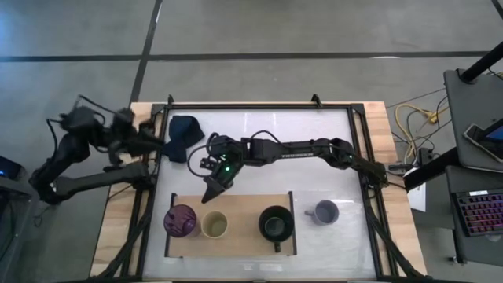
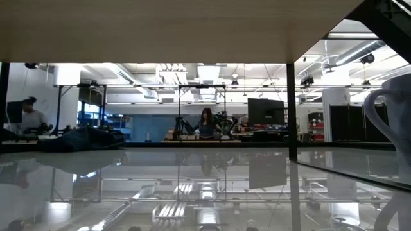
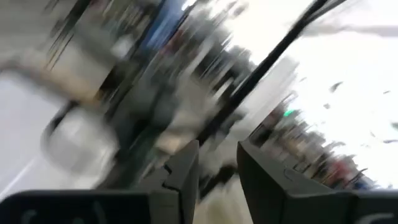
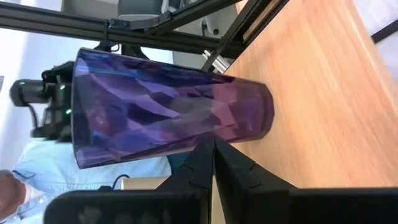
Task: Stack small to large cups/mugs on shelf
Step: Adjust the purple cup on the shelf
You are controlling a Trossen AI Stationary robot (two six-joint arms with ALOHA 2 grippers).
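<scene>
On the light-wood shelf (image 1: 236, 236) stand the purple tumbler (image 1: 182, 220), the beige cup (image 1: 214, 226) and the black mug (image 1: 276, 224), all upright. The lavender-grey mug (image 1: 324, 211) stands on the white table just right of the shelf and shows at the low view's right edge (image 2: 393, 122). My right gripper (image 1: 211, 196) hovers over the shelf's far edge, shut, fingers pointing nearly level toward the tumbler (image 4: 168, 112), a little short of it. My left gripper (image 1: 161, 145) is open at the table's far-left corner beside the dark blue cloth (image 1: 185, 137).
The shelf is a raised board; its underside (image 2: 192, 29) and a dark leg (image 2: 292, 109) show in the low view. The table's black frame (image 1: 259, 104) runs round the white top. People sit in the room behind.
</scene>
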